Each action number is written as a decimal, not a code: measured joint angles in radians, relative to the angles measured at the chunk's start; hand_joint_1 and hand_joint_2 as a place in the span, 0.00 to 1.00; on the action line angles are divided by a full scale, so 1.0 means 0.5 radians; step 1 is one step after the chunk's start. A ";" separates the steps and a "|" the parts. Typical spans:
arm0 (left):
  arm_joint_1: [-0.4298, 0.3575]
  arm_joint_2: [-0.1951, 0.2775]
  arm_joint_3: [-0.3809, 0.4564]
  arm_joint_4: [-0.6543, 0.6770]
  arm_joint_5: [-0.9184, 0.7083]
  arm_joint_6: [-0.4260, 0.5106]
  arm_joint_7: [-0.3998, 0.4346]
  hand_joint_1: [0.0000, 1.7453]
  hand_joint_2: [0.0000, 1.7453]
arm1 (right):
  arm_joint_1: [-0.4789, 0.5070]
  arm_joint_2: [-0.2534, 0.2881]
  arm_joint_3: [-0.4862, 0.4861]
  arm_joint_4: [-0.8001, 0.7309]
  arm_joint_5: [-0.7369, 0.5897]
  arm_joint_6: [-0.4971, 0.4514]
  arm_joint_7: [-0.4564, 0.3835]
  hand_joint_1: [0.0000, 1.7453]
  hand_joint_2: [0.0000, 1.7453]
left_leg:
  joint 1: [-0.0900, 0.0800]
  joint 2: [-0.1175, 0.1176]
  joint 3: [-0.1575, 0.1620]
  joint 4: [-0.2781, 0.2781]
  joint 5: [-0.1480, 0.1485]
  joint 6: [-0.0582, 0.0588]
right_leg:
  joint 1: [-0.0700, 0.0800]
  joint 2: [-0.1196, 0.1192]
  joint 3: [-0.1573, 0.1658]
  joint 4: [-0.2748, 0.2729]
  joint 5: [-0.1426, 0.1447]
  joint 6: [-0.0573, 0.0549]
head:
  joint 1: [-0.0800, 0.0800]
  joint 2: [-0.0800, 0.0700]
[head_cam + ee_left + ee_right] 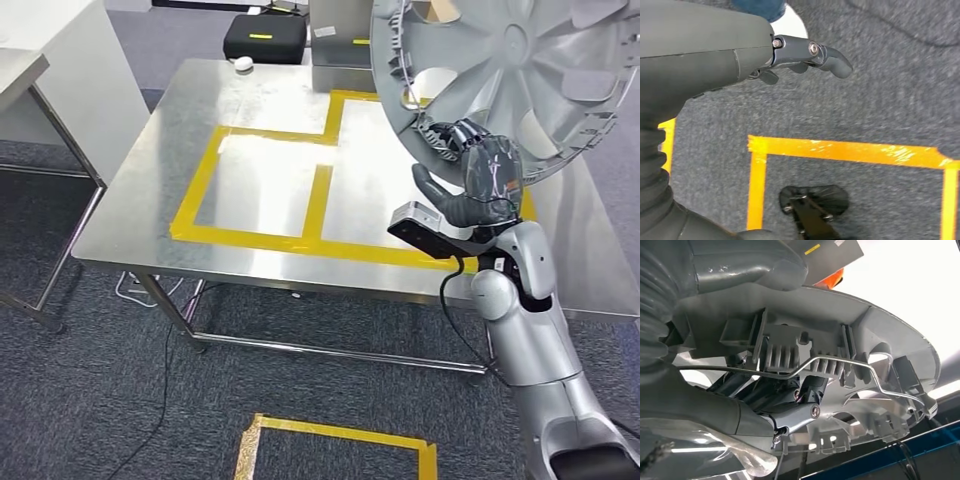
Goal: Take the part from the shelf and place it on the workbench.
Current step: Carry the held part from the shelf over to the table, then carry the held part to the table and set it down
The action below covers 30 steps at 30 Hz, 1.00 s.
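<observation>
Over the far right corner of the desk (249, 160) we see the right hand (472, 175) gripping the part (513, 70), a large silver wheel cover with spokes. The hand holds it by the lower edge of the rim, tilted up on edge, inner face toward the camera, well clear of the desk surface. In the right wrist view the fingers (798, 415) reach in behind the rim of the part (874, 355), among the moulded clips and the wire retaining ring (836, 362); the grip looks firm.

The desk is stainless steel, marked with yellow tape (317, 200) into rectangular boxes. The part hangs above the right-hand box, partly beyond the desk's far edge.

At the far edge of the desk we see a black case (264, 38) with a small white object (243, 63) beside it. A second, lighter table (45, 70) stands at the left. A yellow tape square (340, 440) marks the grey carpet just in front of the desk, and a black cable (162, 390) trails under the frame.

Left hand (806, 55) hangs low over the carpet, nothing in it; fingers extended with a slight curl at the tips, released. Below it the wrist view shows yellow floor tape (843, 150) and a white shoe tip (791, 22) of a person standing near.
</observation>
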<state>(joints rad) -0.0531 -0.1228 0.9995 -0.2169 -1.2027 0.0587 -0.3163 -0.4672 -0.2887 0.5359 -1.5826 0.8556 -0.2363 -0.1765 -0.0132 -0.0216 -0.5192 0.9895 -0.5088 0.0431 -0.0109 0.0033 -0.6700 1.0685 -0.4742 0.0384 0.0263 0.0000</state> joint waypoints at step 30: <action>-0.071 -0.033 -0.035 0.001 -0.074 -0.010 -0.026 0.00 1.00 | -0.197 0.192 0.313 1.037 0.089 0.382 0.176 0.00 0.00 | 0.020 0.008 -0.144 0.007 0.124 0.001 | -0.004 -0.006 -0.056 0.250 -0.104 0.020 | -0.004 0.000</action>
<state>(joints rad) -0.0885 -0.1391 0.9821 -0.2163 -1.2396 0.0538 -0.3292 -0.5658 -0.1926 0.6923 -1.0641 0.9001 -0.0452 -0.0883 -0.0032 -0.0173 -0.5911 0.9928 -0.4467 0.0438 -0.0126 0.0002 -0.6980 1.1935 -0.5259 0.0484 0.0244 0.0000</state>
